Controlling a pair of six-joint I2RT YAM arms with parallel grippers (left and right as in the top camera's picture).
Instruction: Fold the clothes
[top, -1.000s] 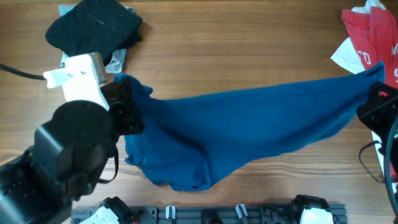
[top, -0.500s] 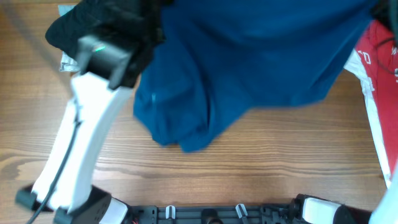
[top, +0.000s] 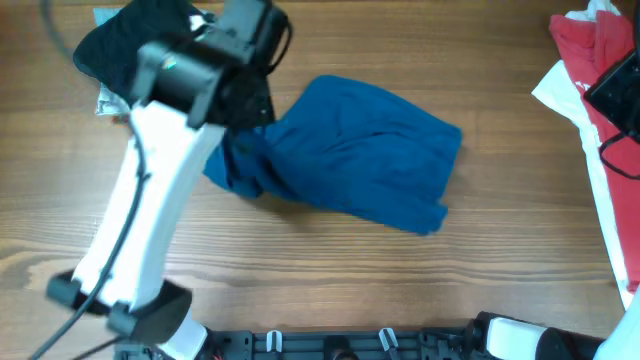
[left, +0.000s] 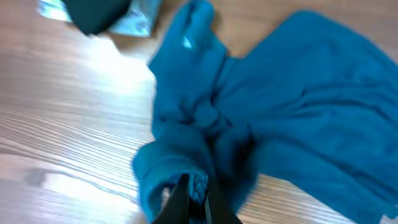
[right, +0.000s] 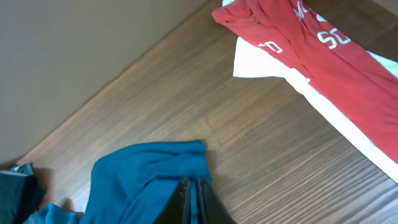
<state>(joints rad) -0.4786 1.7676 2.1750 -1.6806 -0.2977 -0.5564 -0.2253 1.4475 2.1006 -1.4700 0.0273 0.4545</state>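
The royal-blue shirt lies largely spread out on the wooden table, left of centre. My left gripper is at the shirt's left end; in the left wrist view its fingers are shut on a fold of the blue shirt. My right gripper is far right, apart from the shirt, over the red-and-white garment. In the right wrist view its fingers are closed together, and the shirt lies below and beyond them, not stretched toward them.
A black garment lies on a pale sheet at the back left, close to my left gripper, and shows in the left wrist view. A red-and-white garment lies at the back right. Bare wood runs along the front.
The shirt was stretched between both grippers, then swung up. Now it lies largely spread out, its right end free of my right gripper. My left arm has reached out toward the back.
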